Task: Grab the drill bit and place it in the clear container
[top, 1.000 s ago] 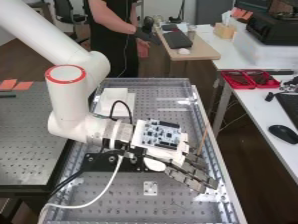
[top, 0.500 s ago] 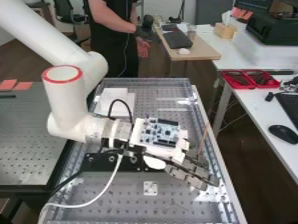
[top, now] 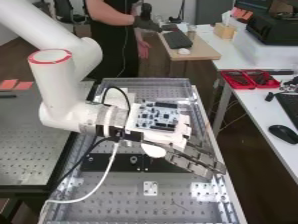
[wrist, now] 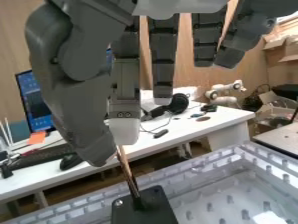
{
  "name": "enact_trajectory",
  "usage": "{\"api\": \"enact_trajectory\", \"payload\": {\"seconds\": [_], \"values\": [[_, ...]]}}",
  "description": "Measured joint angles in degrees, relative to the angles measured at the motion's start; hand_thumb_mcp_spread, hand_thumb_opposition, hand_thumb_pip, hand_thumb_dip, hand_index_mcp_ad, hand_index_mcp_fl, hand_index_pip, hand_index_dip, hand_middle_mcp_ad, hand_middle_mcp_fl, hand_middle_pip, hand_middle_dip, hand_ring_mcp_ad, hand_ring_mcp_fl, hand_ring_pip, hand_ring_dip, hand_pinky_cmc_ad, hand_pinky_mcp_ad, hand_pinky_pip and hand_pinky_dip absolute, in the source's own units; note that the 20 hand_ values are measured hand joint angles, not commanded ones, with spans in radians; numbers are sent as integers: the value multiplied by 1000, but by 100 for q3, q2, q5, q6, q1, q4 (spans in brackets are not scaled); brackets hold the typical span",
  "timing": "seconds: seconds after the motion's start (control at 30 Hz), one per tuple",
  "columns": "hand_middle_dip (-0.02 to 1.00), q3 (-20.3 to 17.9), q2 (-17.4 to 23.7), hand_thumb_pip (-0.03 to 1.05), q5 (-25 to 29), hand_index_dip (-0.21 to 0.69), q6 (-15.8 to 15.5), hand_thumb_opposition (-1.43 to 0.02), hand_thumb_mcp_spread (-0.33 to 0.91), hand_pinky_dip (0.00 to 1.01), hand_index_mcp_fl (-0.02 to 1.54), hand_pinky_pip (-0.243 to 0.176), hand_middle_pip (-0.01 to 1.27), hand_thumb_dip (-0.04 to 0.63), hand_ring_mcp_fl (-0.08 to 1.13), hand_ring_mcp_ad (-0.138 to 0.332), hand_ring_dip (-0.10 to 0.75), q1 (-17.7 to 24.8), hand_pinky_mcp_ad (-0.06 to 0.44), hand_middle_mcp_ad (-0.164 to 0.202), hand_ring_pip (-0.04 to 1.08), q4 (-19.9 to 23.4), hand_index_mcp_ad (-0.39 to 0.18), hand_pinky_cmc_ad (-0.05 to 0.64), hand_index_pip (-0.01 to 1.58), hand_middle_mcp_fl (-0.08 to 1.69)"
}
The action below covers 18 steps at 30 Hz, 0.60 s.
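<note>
In the high view the hand (top: pixel 193 159) is over the right side of the perforated bench plate, fingers slanting toward the lower right. In the wrist view, thumb and one fingertip of the hand (wrist: pixel 124 107) are close together at the top end of the copper-coloured drill bit (wrist: pixel 126 166); the other fingers are straighter. The bit slants down to a black block (wrist: pixel 143 209); whether its lower end is still inside is hard to tell. Clear plastic (top: pixel 149 85), seemingly the clear container, lies at the bench's far end. Its ribbed translucent edge (wrist: pixel 199 173) runs behind the block.
A black mounting plate (top: pixel 120 162) lies beneath the wrist. White cables loop from the arm over the bench. Red trays (top: pixel 249 79) and a mouse (top: pixel 284 133) rest on the white side table. A dark perforated table (top: pixel 33 135) adjoins on the left.
The arm and hand have moved up and slightly left in the high view, uncovering more of the black plate. The fingertips have shifted up and right.
</note>
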Motion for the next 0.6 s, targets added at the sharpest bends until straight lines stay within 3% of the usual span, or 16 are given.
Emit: {"api": "enact_trajectory", "payload": {"seconds": [0.6], "values": [[506, -431, 1110, 494, -295, 220, -388, -937, 534, 190, 710, -73, 127, 298, 51, 232, 103, 280, 199, 99, 101, 103, -51, 302, 1356, 417]]}}
